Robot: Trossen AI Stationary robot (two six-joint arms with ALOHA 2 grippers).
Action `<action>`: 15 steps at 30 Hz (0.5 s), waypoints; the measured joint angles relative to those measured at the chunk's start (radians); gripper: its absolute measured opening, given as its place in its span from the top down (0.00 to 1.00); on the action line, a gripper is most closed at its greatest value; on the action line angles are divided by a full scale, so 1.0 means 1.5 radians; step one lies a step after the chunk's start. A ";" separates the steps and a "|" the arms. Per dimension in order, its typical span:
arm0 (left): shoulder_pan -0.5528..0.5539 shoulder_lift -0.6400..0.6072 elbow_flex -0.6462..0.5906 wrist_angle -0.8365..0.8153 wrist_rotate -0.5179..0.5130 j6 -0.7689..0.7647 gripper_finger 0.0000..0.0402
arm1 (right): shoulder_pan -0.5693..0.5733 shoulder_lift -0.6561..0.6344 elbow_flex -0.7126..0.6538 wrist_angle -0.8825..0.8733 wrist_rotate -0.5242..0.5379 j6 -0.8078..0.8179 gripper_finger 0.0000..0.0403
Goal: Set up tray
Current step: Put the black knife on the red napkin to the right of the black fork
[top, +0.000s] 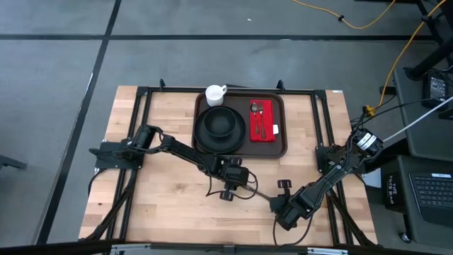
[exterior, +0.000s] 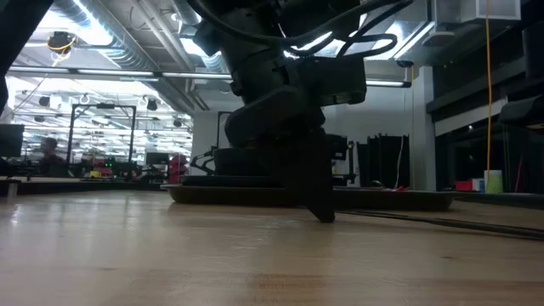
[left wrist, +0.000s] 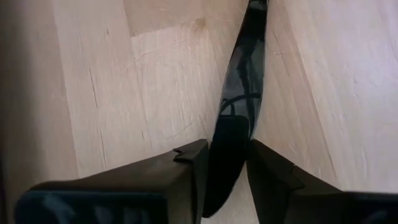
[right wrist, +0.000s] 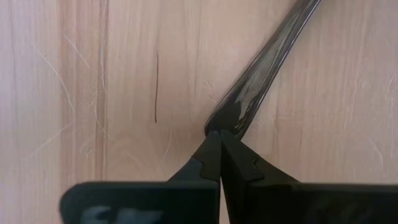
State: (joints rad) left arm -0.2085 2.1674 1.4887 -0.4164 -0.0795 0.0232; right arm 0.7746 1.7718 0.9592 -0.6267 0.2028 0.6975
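Observation:
A long dark glossy utensil (top: 259,192) lies on the bare wood between my two grippers, nearer than the tray. My left gripper (top: 228,188) is at one end of it and is part open around that end (left wrist: 227,146). My right gripper (top: 278,202) is at the other end, fingers shut at its tip (right wrist: 216,133). The dark brown tray (top: 284,145) sits at the table's far middle. It carries a black plate with a bowl (top: 220,127), a white cup (top: 214,94) and a red napkin (top: 261,120) with cutlery on it. My left gripper has the utensil's wider end (left wrist: 231,127) between its two fingers, which point down from above and lie along its length. The rest of the utensil runs away from the fingers, lying on the wood. My right gripper has its shut fingertips (right wrist: 210,149) on the very tip of the utensil's other end (right wrist: 219,122), coming along its length. The utensil lies on the table there.
Black frame rails (top: 318,124) run along the table's left and right sides and its far edge. A loose cable (top: 212,191) trails beside the left gripper. Bare wood (top: 163,205) stretches over the near left part of the table.

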 joint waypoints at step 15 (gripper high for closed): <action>0.001 0.000 -0.001 0.000 0.014 0.023 0.80 | 0.000 0.000 0.000 0.003 0.000 0.003 0.95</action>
State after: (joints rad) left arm -0.2066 2.1674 1.4879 -0.4168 -0.0589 0.0575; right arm 0.7746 1.7718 0.9592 -0.6228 0.2024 0.7017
